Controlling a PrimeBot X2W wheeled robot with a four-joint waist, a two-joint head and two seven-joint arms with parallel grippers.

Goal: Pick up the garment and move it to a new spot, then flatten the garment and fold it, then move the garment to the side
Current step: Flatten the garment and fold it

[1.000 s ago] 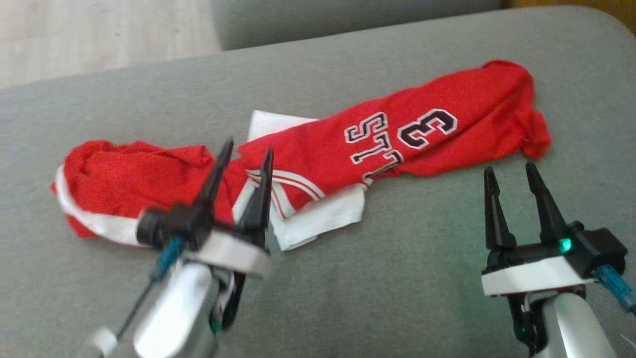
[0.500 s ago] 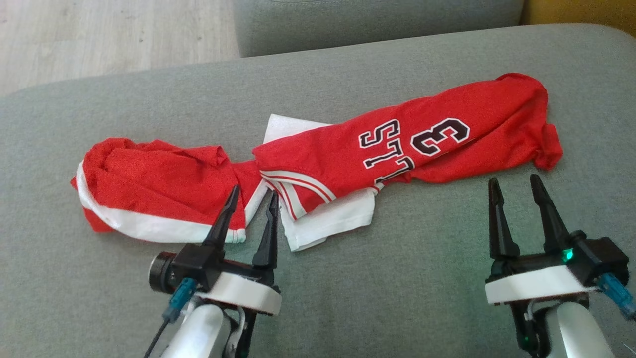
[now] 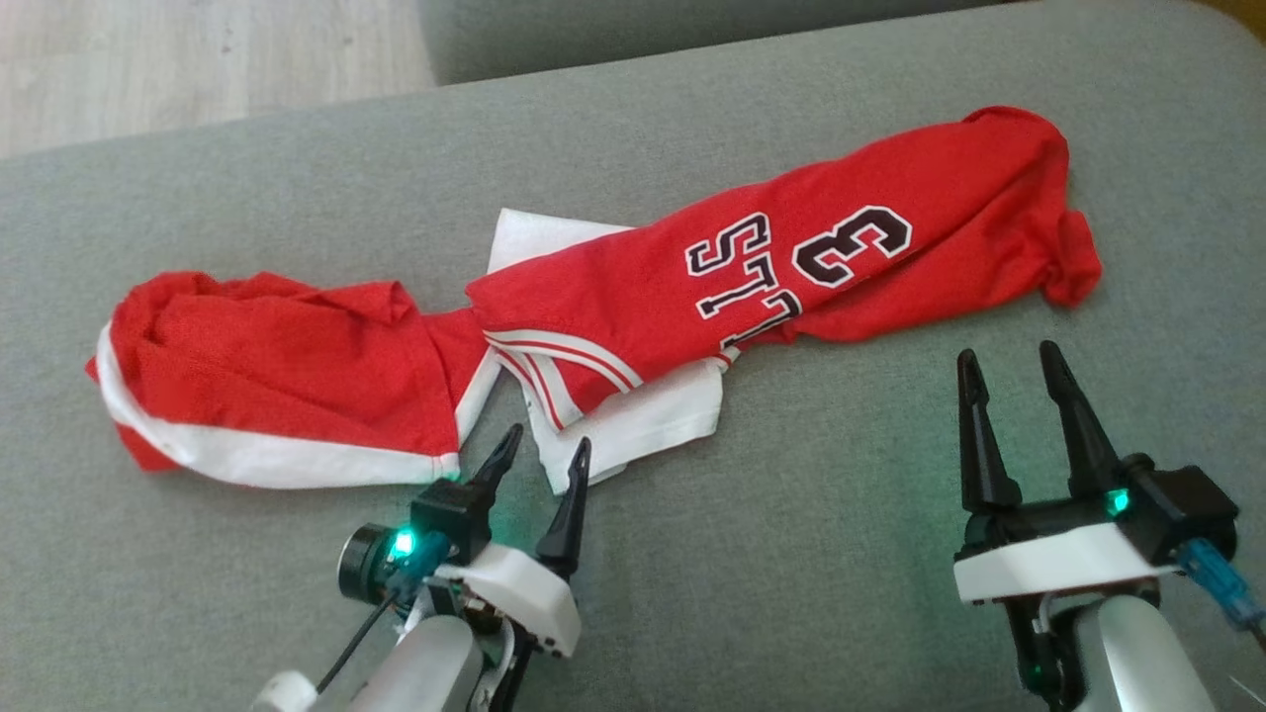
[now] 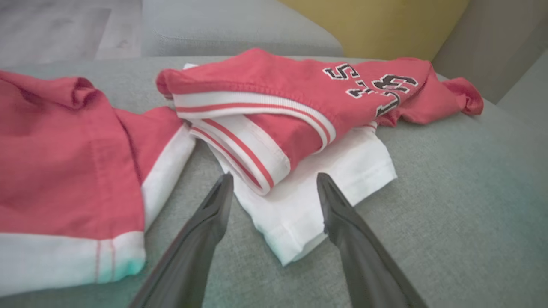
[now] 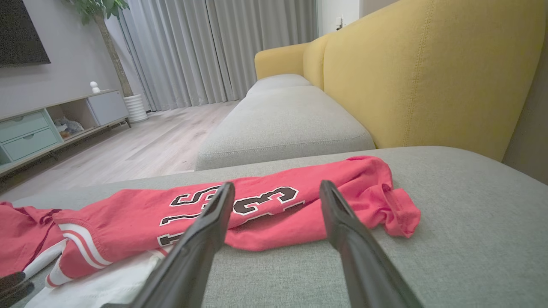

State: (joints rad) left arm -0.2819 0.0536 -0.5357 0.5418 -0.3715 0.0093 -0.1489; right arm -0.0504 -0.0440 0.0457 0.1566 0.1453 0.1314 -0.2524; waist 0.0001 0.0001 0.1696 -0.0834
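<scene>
Two grippers, nearest. Left gripper (image 3: 549, 438): fingers apart, tips at the garment's white corner, contact not discernible. Right gripper (image 3: 1007, 352): fingers apart, above bare cushion just short of the garment. One garment (image 3: 633, 297): red jersey, white trim, numeral 3, bunched lengthwise across the grey sofa cushion (image 3: 811, 554). Beyond: second cushion (image 5: 282, 124), yellow backrest (image 5: 428, 72), wood floor (image 3: 198, 59).

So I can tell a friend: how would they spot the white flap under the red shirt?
On the grey fabric sofa cushion lies a long, crumpled red jersey numbered 3. Midway along its near edge a plain white cloth flap pokes out beneath red-striped trim, wider than the thin white hem band to its left.
</scene>
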